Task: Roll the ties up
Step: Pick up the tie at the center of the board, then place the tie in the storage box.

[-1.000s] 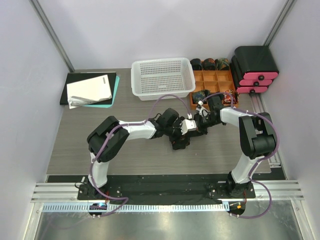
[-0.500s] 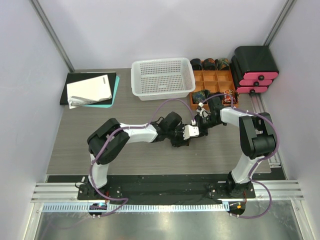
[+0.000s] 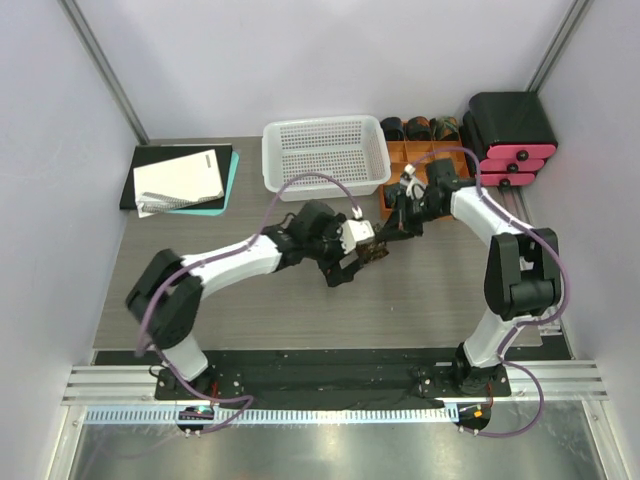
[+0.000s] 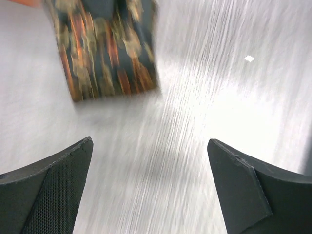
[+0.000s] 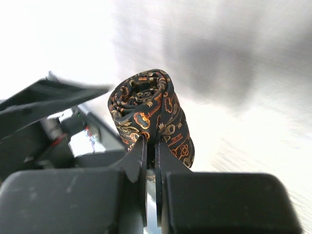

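A dark tie with a brown-gold pattern (image 5: 146,105) is wound into a tight roll, and my right gripper (image 5: 150,141) is shut on its upper edge. From above, the roll (image 3: 376,250) hangs just over the table in front of the orange organiser (image 3: 432,152), at the tip of my right gripper (image 3: 388,232). My left gripper (image 3: 356,260) stands wide open just left of the roll, not touching it. In the left wrist view the roll (image 4: 107,46) lies ahead of the open gripper (image 4: 150,142), with bare tabletop between the fingers. More rolled ties (image 3: 417,127) fill the organiser's back row.
A white mesh basket (image 3: 325,155) stands at the back centre, left of the organiser. A black drawer unit with pink fronts (image 3: 510,135) is at the back right. Notebooks (image 3: 180,178) lie at the back left. The two arms nearly meet mid-table.
My right gripper has carried the rolled tie a little back, toward the organiser. My left arm has stretched out, and its gripper has come off the roll and stands open to its left.
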`<state>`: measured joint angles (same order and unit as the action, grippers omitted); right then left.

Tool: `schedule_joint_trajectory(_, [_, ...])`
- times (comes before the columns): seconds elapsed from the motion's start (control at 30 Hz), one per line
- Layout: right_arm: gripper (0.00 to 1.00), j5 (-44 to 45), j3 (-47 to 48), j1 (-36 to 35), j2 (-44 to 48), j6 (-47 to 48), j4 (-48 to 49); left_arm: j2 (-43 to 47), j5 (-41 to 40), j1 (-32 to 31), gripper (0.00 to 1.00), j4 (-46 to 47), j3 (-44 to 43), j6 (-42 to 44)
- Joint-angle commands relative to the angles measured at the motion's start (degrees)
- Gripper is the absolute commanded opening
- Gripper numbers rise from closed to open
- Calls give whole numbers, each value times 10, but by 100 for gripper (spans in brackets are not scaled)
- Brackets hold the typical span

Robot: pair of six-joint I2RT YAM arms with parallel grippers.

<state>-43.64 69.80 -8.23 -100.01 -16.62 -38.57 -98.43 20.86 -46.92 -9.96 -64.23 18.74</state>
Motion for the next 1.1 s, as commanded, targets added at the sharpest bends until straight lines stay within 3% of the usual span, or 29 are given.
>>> schedule_joint_trajectory(0.0, [1,72,122,37,54,72,-77,97,23,6,100,-92,-29,-34])
schedule_joint_trajectory(0.13, [1,179,239,65,37,103,-109,133,-1,11,100,-112,-39,-66])
schedule_joint_trajectory(0.33, [1,388,373,73,-37,141,-78,137,-28,17,100,-114,-45,-107])
schedule_joint_trajectory(0.47, [1,461,439,75,-99,156,-55,134,-44,17,100,-110,-43,-124])
schedule_joint_trajectory(0.7, [1,544,542,96,-214,188,-39,139,-67,17,100,-112,-35,-126])
schedule_joint_trajectory(1.07, [1,573,627,105,-323,197,-19,148,-82,17,100,-108,-6,-116])
